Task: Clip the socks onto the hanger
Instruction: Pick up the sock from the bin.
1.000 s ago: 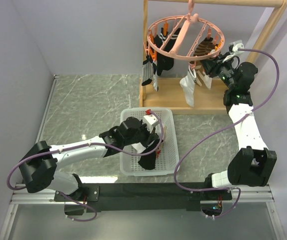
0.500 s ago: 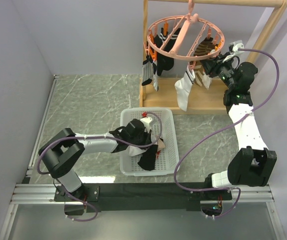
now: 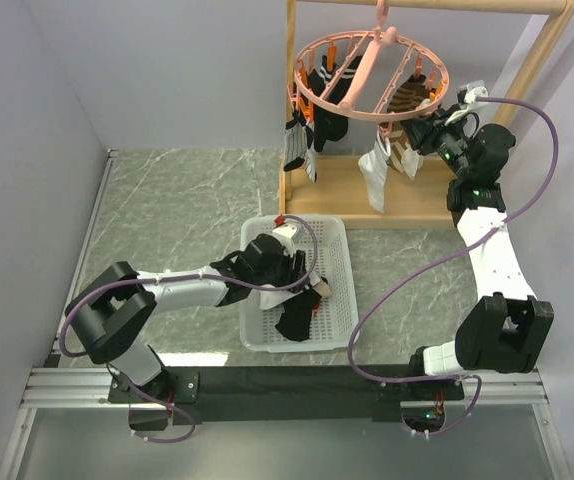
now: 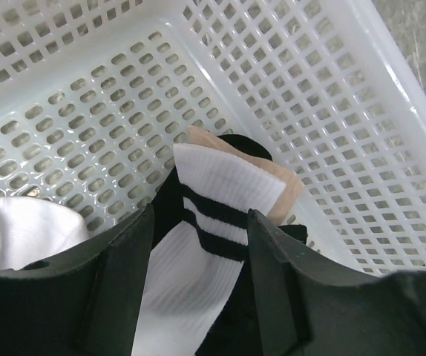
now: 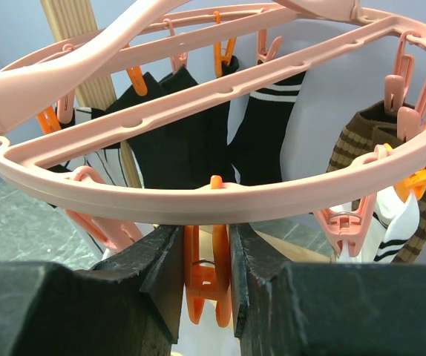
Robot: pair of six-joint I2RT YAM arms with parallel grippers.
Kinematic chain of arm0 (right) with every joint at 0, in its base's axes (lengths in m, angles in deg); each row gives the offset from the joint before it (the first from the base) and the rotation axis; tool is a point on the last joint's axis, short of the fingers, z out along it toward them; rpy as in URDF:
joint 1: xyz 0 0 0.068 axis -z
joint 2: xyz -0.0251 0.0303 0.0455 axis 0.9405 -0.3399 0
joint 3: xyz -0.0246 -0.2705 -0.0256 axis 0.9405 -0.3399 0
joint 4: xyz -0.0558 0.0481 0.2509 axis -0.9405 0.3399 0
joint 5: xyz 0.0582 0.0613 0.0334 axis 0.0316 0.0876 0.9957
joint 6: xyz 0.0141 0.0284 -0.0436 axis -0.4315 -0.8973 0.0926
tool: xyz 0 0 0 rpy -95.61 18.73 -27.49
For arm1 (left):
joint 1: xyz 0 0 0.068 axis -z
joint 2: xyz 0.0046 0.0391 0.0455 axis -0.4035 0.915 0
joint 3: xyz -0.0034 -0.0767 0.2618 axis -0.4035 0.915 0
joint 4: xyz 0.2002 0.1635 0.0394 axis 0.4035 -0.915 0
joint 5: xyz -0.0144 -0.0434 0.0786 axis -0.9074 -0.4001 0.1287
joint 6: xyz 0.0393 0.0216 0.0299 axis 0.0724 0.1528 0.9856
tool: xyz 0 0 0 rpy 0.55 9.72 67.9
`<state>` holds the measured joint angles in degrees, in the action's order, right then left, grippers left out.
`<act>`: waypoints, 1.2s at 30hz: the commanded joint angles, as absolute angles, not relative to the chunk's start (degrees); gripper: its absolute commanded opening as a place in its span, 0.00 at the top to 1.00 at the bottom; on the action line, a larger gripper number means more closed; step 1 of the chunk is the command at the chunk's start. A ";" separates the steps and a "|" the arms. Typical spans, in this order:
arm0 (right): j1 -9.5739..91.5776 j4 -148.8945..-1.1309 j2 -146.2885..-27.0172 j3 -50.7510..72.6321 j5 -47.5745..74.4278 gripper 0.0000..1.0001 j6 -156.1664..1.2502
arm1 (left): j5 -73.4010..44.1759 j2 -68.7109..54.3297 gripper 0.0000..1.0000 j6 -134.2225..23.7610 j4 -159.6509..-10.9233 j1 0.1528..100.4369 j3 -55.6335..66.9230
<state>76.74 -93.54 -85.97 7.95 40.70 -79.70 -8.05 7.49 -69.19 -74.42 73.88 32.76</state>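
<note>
left arm [image 3: 182,290] lies low, well to the near side of the hanger [image 3: 362,70], elbow folded by its base, forearm reaching toward the hanger, wrist tipped down. left gripper [image 4: 198,245] has its jaws apart, straddling a striped sock [image 4: 220,193]. right arm [image 3: 492,250] rises to the hanger's right rim; right gripper [image 5: 205,252] jaws pinch an orange clip [image 5: 207,285] under that rim.

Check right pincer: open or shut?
Shut. The right pincer has both fingers pressed against the orange clip hanging under the hanger rim.
</note>
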 commanded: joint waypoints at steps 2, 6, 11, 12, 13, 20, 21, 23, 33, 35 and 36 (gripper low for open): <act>76.02 -92.40 -86.70 10.36 40.15 1.00 -79.17 | -6.53 6.00 0.41 -67.03 -73.67 73.98 31.06; 76.02 -92.13 -86.70 10.37 39.89 1.00 -78.91 | -2.52 6.26 0.37 -63.44 -76.57 76.70 28.07; 76.10 -92.04 -86.52 10.28 39.54 1.00 -78.64 | 5.67 5.38 0.31 -61.41 -78.60 81.53 25.61; 76.11 -92.04 -86.52 10.28 39.45 1.00 -78.64 | 6.73 5.12 0.30 -61.32 -78.69 82.67 25.43; 76.02 -92.04 -86.61 10.28 39.45 1.00 -78.55 | 9.70 4.94 0.29 -61.14 -79.21 83.38 25.08; 76.02 -92.57 -86.78 10.10 39.71 1.00 -78.99 | 18.43 10.47 0.29 -60.08 -85.89 88.74 19.11; 76.02 -92.57 -86.78 10.10 39.80 1.00 -78.99 | 18.87 11.00 0.30 -60.43 -86.24 89.18 18.32; 76.10 -92.57 -86.70 10.10 39.71 1.00 -78.91 | 19.66 12.50 0.31 -60.79 -87.12 89.45 17.79; 76.02 -92.57 -86.43 10.10 39.80 1.00 -78.91 | 25.11 18.21 0.35 -60.88 -91.87 91.30 14.18; 76.02 -92.57 -86.52 10.10 39.80 1.00 -78.91 | 25.81 18.48 0.37 -61.49 -91.79 91.30 14.27; 76.02 -92.57 -86.52 10.10 39.80 1.00 -78.82 | 26.16 18.48 0.39 -61.58 -91.70 91.38 14.27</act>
<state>76.74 -92.73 -86.08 8.08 40.05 -78.46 23.10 18.48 -61.34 -90.86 90.95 16.65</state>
